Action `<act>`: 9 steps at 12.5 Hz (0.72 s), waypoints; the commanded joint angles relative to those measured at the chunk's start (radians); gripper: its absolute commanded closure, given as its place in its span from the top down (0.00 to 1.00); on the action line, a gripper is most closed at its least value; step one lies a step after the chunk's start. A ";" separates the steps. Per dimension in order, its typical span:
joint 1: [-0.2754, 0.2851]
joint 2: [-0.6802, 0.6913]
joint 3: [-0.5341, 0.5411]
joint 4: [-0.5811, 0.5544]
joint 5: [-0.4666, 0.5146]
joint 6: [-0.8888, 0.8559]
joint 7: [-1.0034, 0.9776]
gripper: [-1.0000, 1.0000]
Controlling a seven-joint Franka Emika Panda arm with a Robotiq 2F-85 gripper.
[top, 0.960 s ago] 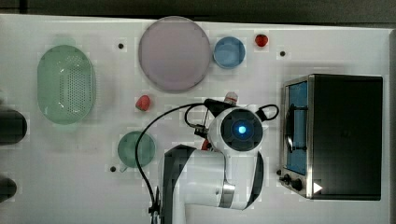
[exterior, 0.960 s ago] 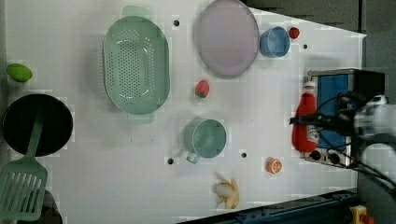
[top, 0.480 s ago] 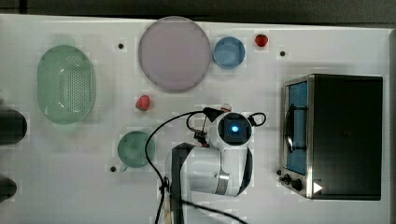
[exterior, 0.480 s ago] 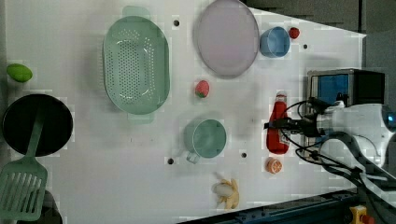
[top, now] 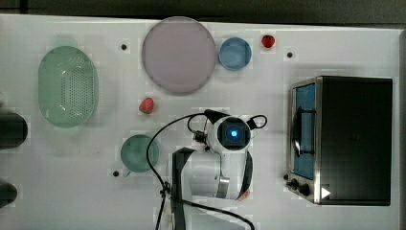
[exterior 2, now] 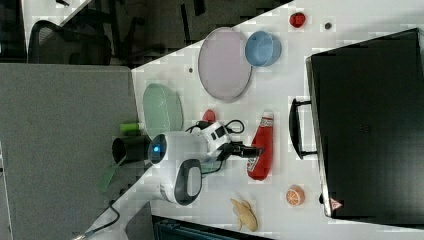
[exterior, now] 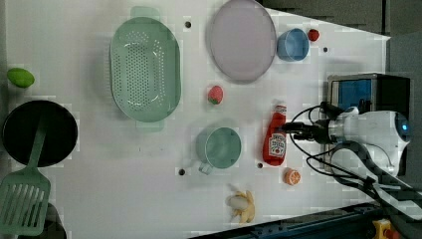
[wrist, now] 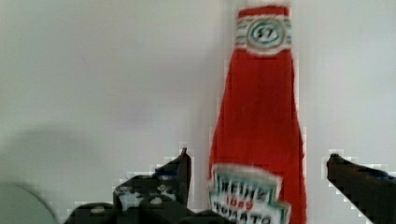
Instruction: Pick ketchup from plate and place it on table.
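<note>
One slim red plastic ketchup bottle [exterior: 275, 141] lies on the white table [exterior: 99, 189] between the spread fingers of the black gripper [wrist: 256, 161] (released, placement apparently done); retreat comes next.

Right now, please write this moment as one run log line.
ketchup: lying on table, off plate | gripper: open around bottle, not gripping | phase: released

The ketchup [wrist: 259, 121] bottle bears a white label reading "HEINZ" above "TOMATO", seen upright in the wrist view; its neck band carries the number "57".
</note>
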 commanded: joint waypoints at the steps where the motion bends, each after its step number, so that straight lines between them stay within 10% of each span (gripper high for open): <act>1: 0.006 -0.189 0.005 0.048 0.003 -0.065 0.192 1.00; 9: 0.007 -0.503 0.019 0.326 -0.001 -0.652 0.606 1.00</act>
